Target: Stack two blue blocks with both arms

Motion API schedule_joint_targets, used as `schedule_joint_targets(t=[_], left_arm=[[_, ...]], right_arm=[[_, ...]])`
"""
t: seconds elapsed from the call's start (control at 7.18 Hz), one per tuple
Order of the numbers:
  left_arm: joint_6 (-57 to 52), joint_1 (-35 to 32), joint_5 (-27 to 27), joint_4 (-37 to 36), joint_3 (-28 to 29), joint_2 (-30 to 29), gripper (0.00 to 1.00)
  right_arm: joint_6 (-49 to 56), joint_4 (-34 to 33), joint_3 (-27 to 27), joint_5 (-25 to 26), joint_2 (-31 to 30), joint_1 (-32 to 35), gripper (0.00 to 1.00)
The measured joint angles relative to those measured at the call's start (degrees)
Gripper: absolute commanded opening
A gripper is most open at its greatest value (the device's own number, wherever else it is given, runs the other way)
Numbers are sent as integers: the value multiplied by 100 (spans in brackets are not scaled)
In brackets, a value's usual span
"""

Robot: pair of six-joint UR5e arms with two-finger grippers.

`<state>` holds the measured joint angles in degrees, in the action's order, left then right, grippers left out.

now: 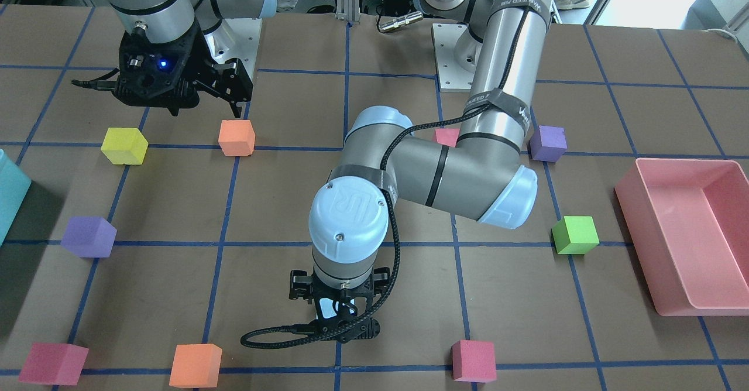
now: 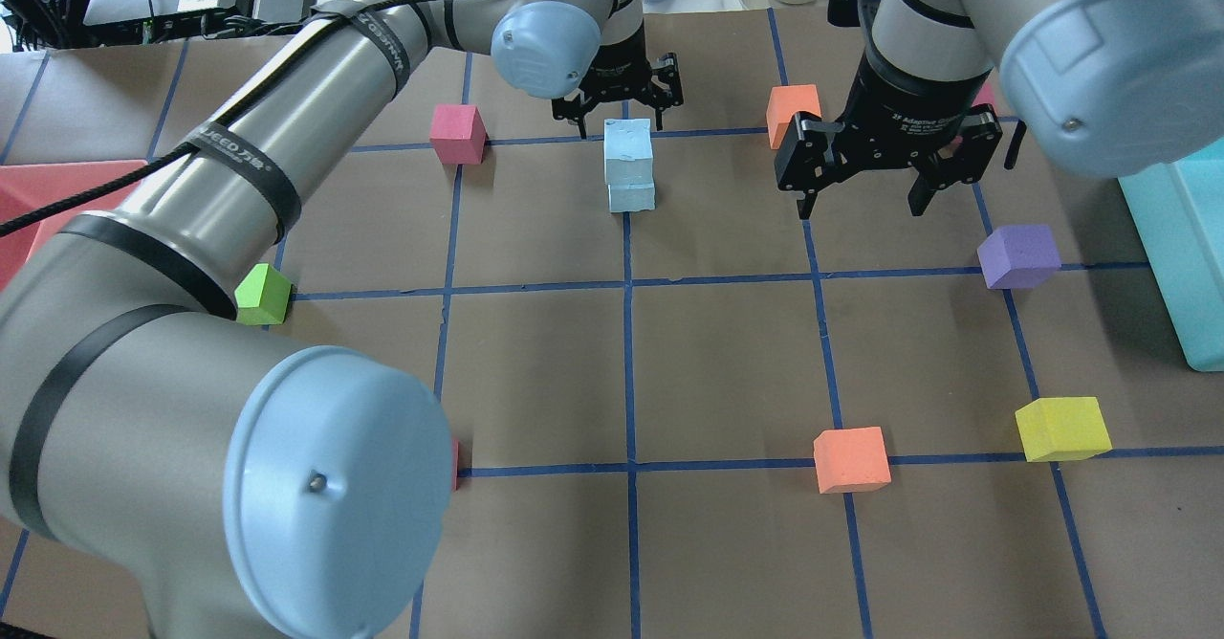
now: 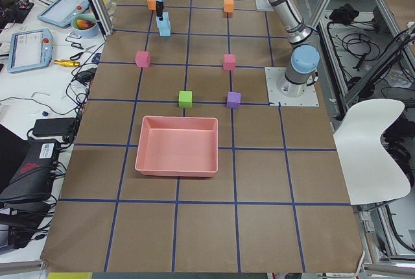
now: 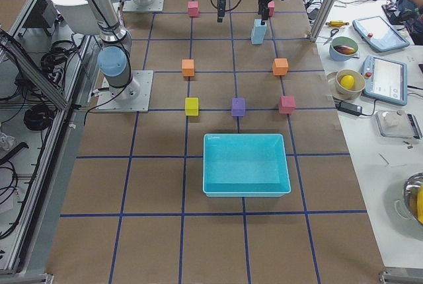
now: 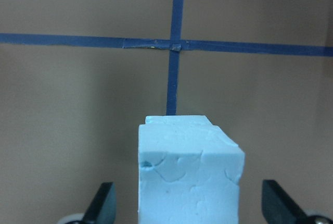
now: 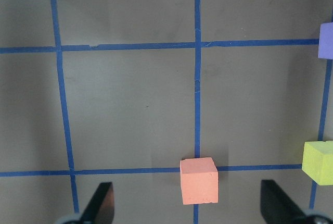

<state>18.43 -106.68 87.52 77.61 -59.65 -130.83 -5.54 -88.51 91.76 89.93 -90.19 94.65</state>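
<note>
Two pale blue blocks stand stacked at the far middle of the table, the upper blue block (image 2: 628, 146) on the lower blue block (image 2: 631, 196). The stack also shows in the exterior left view (image 3: 164, 24) and the exterior right view (image 4: 258, 32). My left gripper (image 2: 620, 115) hangs open just above and around the top of the stack. In the left wrist view the upper block (image 5: 190, 172) sits between the spread fingers (image 5: 101, 206) without touching them. My right gripper (image 2: 863, 207) is open and empty, raised to the right of the stack.
Coloured cubes lie around: orange (image 2: 850, 459), yellow (image 2: 1061, 429), purple (image 2: 1019, 256), green (image 2: 262, 295), pink (image 2: 457, 133) and a far orange cube (image 2: 793, 111). A teal bin (image 2: 1181, 237) stands at the right edge, a pink bin (image 1: 684, 233) on the other side.
</note>
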Motion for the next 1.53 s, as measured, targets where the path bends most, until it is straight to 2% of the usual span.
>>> schedule_joint_targets(t=[0.42, 0.7, 0.84, 1.11, 1.25, 1.53], left_arm=[[-1423, 793, 3, 1058, -117, 1019, 100], [-1888, 1094, 51, 1936, -367, 1936, 98], [-1939, 1199, 70, 2110, -653, 2439, 98], [-1960, 1394, 90, 1985, -1633, 3390, 100], [-1988, 1548, 77, 1757, -2029, 3662, 100], [-2007, 1739, 75, 1527, -2333, 3867, 100]], right_arm=[[-8, 4, 0, -1, -3, 1, 100], [-7, 1, 5, 0, -2, 1, 100], [-5, 0, 14, 2, 0, 1, 100], [-8, 0, 30, 3, 2, 1, 100], [-8, 0, 35, 0, 5, 1, 100], [-23, -67, 2, -20, 55, 2, 100]])
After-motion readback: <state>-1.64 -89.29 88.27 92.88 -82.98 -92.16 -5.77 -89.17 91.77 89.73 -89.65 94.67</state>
